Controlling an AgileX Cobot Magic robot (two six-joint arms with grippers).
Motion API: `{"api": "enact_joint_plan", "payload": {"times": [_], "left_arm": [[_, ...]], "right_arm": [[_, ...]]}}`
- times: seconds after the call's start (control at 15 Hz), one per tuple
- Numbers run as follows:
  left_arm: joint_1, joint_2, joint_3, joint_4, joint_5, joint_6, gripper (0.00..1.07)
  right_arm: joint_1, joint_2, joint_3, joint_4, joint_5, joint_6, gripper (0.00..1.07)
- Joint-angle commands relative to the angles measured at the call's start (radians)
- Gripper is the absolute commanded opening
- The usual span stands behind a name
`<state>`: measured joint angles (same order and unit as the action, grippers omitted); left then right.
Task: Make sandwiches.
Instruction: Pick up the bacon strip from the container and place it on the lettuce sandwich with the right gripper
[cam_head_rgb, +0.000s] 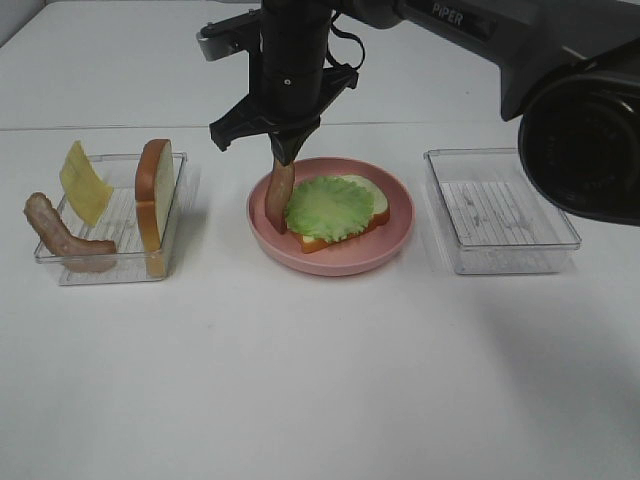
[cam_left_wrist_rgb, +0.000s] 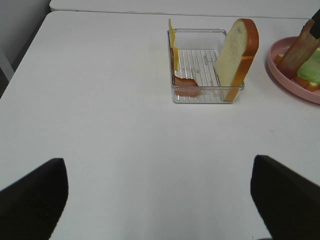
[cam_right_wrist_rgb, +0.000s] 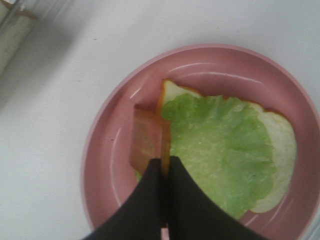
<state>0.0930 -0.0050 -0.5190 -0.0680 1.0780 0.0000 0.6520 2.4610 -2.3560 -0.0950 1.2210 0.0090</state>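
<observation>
Exterior high view, and the sandwich is partway up. One bread slice (cam_head_rgb: 374, 206) lies flat in the middle of the pink plate (cam_head_rgb: 340, 263), with the lettuce leaf (cam_head_rgb: 328, 207) spread on top of it. That's the base and the first filling in place.

Now the bacon. One bacon strip (cam_head_rgb: 279, 195) hangs nearly upright at the left edge of the stack. Its lower end is down at the plate floor or the crust, I can't separate which. Its upper end is pinched in the right gripper (cam_head_rgb: 283, 155). The right wrist view confirms it: jaws closed tight on the strip's end, and the strip sits just beside the lettuce's edge, not yet laid across it. I'd call this the bacon step, in hand and unfinished.

Out to the left of the plate, the left tray (cam_head_rgb: 110, 275) holds the remaining pieces:
- a second bacon strip (cam_head_rgb: 65, 238), draped over the side farthest from the plate
- the cheese slice (cam_head_rgb: 83, 182), leaning upright
- the top bread slice (cam_head_rgb: 155, 195), standing on edge along the side nearest the plate

To the right of the plate sits the right tray (cam_head_rgb: 500, 215), with nothing showing in it.

The left gripper (cam_left_wrist_rgb: 157, 160) shows only in its own wrist view. It is spread wide with nothing between its fingers, well apart from the plate and out beyond the left tray.

By my read, roughly the lower half is built. To come: bacon laid flat, cheese on, bread cap.
</observation>
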Motion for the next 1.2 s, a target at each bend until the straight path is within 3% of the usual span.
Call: {"api": "enact_joint_plan", "payload": {"times": [0.07,0.47,0.93,1.0,1.07,1.13,1.2], "left_arm": [[0.002,-0.016,0.001,-0.007,-0.004,0.0,0.91],[0.002,-0.016,0.001,-0.007,-0.004,0.0,0.91],[0.002,-0.016,0.001,-0.007,-0.004,0.0,0.91],[0.002,-0.016,0.001,-0.007,-0.004,0.0,0.91],[0.002,-0.016,0.001,-0.007,-0.004,0.0,0.91],[0.002,-0.016,0.001,-0.007,-0.004,0.0,0.91],[0.002,-0.016,0.001,-0.007,-0.004,0.0,0.91]], "right_arm": [[-0.009,0.001,0.003,-0.054,0.075,0.005,0.0],[-0.077,0.016,0.003,-0.071,0.072,0.019,0.0],[-0.088,0.063,0.003,-0.089,0.074,0.02,0.03],[-0.088,0.063,0.003,-0.096,0.074,0.02,0.08],[-0.088,0.063,0.003,-0.1,0.074,0.021,0.24],[-0.088,0.063,0.003,-0.1,0.074,0.02,0.46],[-0.088,0.063,0.003,-0.103,0.071,0.018,0.81]]}}
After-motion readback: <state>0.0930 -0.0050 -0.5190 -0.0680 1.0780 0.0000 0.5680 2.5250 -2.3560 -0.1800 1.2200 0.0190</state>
